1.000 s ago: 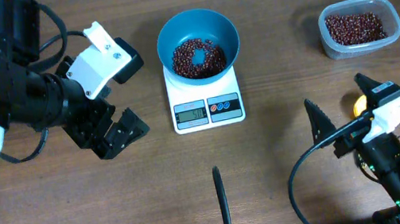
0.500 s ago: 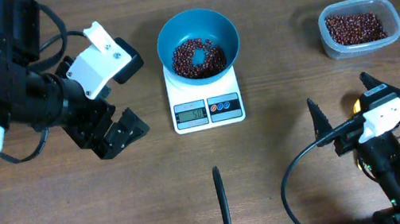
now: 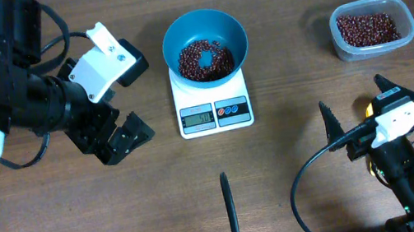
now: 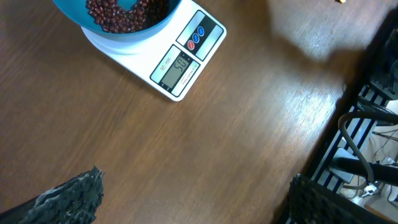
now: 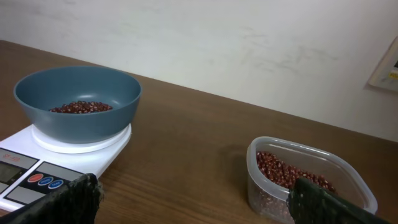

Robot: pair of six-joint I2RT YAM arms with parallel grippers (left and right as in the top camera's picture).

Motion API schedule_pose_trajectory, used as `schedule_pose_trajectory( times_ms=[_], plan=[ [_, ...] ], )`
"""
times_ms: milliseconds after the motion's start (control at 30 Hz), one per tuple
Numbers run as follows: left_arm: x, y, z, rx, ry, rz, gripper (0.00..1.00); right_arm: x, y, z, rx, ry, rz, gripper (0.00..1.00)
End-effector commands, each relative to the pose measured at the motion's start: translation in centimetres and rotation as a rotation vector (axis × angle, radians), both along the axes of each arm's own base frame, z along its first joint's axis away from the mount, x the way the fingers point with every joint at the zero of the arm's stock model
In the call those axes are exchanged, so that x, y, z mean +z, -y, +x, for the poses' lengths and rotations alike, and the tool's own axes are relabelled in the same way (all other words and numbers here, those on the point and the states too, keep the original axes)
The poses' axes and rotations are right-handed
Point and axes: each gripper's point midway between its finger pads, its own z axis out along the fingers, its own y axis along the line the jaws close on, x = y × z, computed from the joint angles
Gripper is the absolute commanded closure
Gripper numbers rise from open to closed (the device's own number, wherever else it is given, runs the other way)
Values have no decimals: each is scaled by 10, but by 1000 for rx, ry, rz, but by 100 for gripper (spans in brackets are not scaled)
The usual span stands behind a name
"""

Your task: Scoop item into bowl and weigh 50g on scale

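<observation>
Blue bowl (image 3: 201, 24) (on scale (image 3: 213, 102)) beyond jaws

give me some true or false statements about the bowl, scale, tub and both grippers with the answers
1. The blue bowl sits on the white digital scale. True.
2. The bowl is empty. False: it holds a heap of reddish-brown beans.
3. The clear plastic tub holds beans too. True.
4. The right gripper is shut on a scoop. False: its jaws stand open with nothing between them.
5. The left gripper hangs directly over the bowl. False: it is open and off to the side of the scale, away from the tub.
</observation>
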Motion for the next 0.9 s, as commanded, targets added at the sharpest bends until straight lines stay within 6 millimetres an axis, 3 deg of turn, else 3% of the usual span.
schedule_pose_trajectory(
  times_ms=[0,600,700,767,867],
  plan=[
    [9,3,-1,-25,35,-17,1,-3,0,0,-5,-1,-1,1],
    [10,3,-1,-25,37,-19,1,-3,0,0,-5,-1,-1,1],
    [18,9,18,-31,127,-50,1,-3,0,0,-5,-1,-1,1],
    [21,3,27,14,170,-18,1,-3,0,0,-5,-1,-1,1],
    [32,-4,18,34,258,-6,1,-3,0,0,-5,-1,-1,1]
  ],
)
